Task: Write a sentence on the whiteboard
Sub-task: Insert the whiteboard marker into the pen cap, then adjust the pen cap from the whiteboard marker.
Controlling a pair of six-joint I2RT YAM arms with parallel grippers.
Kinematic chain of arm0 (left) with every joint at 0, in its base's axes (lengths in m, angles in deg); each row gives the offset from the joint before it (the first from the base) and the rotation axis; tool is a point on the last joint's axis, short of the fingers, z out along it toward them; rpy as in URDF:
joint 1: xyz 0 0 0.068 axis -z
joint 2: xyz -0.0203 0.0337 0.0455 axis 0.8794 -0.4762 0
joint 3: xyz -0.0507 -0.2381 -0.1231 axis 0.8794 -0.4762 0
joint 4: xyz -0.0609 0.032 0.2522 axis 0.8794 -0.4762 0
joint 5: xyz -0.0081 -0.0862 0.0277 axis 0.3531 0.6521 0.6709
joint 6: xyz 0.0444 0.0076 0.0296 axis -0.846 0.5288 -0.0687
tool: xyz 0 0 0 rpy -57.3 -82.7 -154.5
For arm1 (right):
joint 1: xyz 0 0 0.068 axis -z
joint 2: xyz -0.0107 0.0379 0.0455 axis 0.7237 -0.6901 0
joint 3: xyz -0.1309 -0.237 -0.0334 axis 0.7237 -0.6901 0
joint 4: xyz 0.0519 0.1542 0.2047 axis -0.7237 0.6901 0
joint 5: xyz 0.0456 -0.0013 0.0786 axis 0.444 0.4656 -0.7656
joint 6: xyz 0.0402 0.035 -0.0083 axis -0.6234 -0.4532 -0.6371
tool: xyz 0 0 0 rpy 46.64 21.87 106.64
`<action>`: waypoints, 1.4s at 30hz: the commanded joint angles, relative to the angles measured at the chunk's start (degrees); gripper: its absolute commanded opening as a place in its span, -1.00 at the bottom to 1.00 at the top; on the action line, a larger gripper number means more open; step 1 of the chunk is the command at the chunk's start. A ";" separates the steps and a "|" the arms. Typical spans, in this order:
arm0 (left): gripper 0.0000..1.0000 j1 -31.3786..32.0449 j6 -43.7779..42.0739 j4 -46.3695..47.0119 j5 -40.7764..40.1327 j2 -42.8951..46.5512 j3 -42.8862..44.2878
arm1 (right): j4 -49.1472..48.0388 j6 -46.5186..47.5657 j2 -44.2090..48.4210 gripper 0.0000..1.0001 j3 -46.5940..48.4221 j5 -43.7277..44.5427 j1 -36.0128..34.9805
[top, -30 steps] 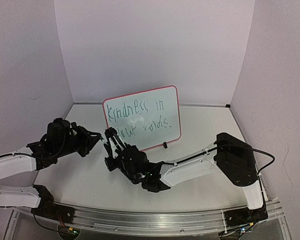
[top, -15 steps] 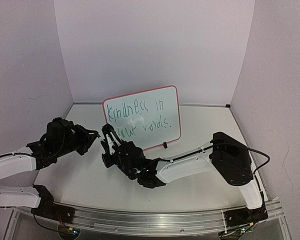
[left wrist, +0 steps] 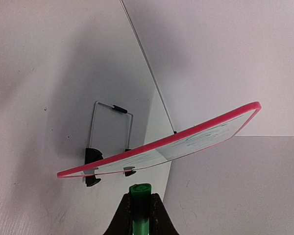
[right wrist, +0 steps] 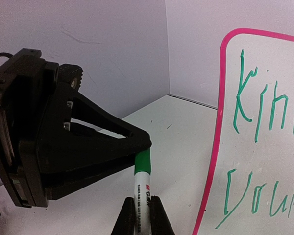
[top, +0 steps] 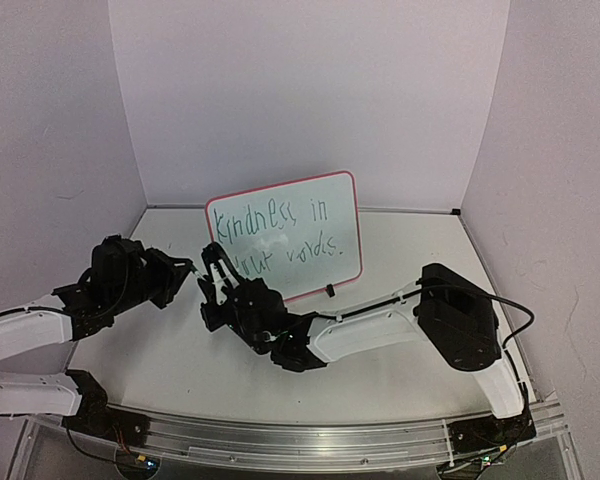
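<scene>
The whiteboard stands upright at the table's middle, red-framed, with the green sentence in two rows. My right gripper is shut on a white marker just left of the board. The marker's green cap sits at its far end, gripped in my left gripper, whose black fingers close on it. In the left wrist view the cap shows end-on between the shut fingers, under the board's edge. The lettering is close on the right.
The board rests on two black feet with a wire stand behind it. White walls enclose the table on three sides. An aluminium rail runs along the near edge.
My right gripper has moved left and slightly up with the marker until it meets my left gripper. The left arm has hardly moved.
</scene>
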 commanded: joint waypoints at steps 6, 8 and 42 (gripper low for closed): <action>-0.82 3.45 -5.53 -7.15 9.36 6.95 2.98 | -4.11 2.41 4.96 -1.00 -7.68 -0.84 1.94; -0.54 3.47 -7.41 -10.52 8.68 7.26 4.84 | -4.64 2.86 6.39 -1.00 -9.98 0.18 1.28; 0.94 3.49 -47.90 -18.53 39.14 -1.81 23.80 | -3.93 -32.57 40.51 -1.00 -35.02 -56.57 17.23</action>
